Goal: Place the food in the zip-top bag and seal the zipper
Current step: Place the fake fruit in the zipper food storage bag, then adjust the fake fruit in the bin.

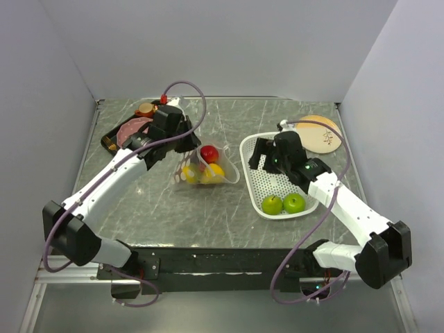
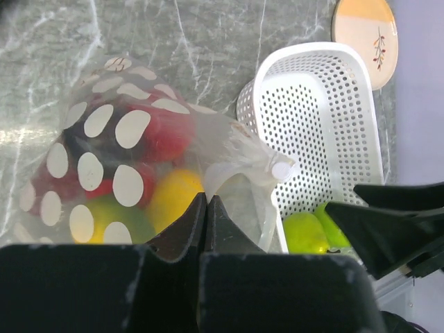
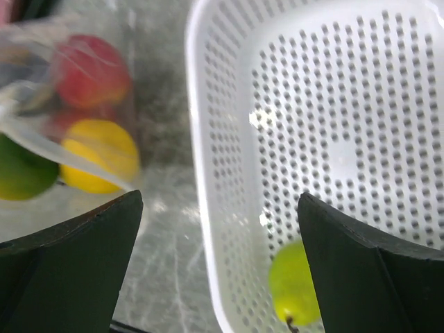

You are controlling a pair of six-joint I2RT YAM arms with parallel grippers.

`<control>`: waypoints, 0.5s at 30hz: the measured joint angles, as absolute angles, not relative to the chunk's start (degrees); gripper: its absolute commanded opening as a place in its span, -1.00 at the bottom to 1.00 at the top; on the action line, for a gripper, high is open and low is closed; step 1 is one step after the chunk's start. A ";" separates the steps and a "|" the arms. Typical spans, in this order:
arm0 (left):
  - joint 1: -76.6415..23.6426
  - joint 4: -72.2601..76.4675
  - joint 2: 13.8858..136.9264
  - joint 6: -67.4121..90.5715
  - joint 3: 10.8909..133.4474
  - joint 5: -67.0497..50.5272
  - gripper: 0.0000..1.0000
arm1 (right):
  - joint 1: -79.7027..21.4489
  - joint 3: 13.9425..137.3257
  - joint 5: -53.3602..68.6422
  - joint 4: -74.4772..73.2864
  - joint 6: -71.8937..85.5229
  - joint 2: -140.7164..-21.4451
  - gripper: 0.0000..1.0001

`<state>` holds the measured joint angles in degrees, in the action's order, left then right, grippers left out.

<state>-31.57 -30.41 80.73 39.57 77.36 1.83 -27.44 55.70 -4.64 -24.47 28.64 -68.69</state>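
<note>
The zip-top bag [image 1: 208, 168] lies mid-table, clear with white dots [image 2: 118, 156], its mouth toward the basket. Inside it I see a red apple [image 1: 209, 152], a yellow citrus [image 1: 216, 171] and a green fruit [image 3: 24, 173]. My left gripper [image 1: 189, 143] is shut on nothing, above the bag. I cannot make out the zipper. My right gripper [image 1: 265, 161] hovers open and holding nothing over the left rim of the white basket [image 1: 258, 195]. Two green apples [image 1: 272, 204] [image 1: 294, 202] lie at the basket's near end; one shows between the right fingers [image 3: 295, 284].
A black tray [image 1: 111, 139] at the back left holds a pink plate and a brown round piece [image 1: 146, 109]. A round plate [image 1: 319, 132] lies at the back right, behind the basket. Grey walls enclose the table.
</note>
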 measured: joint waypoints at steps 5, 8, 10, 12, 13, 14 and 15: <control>-31.57 -30.30 84.14 39.66 78.00 -0.71 -0.99 | -28.12 50.39 -5.19 -29.71 29.47 -65.63 1.00; -31.57 -29.87 84.71 39.70 77.34 -2.20 -0.99 | -28.91 47.77 -4.69 -33.12 30.06 -62.00 1.00; -31.57 -29.78 84.71 39.72 77.25 -2.76 -0.99 | -29.82 47.79 -5.37 -34.85 30.44 -60.99 1.00; -31.57 -29.76 84.73 39.70 77.25 -3.20 -0.99 | -31.48 48.03 -7.09 -36.51 30.87 -61.23 1.00; -31.57 -29.76 84.73 39.68 77.25 -3.22 -0.99 | -32.12 48.05 -7.99 -37.32 31.20 -61.71 1.00; -31.57 -29.76 84.75 39.68 77.25 -3.27 -0.99 | -32.67 48.05 -8.51 -38.09 31.46 -62.30 1.00; -31.57 -29.76 84.79 39.68 77.25 -3.36 -0.99 | -33.26 48.03 -9.04 -38.94 31.79 -63.05 1.00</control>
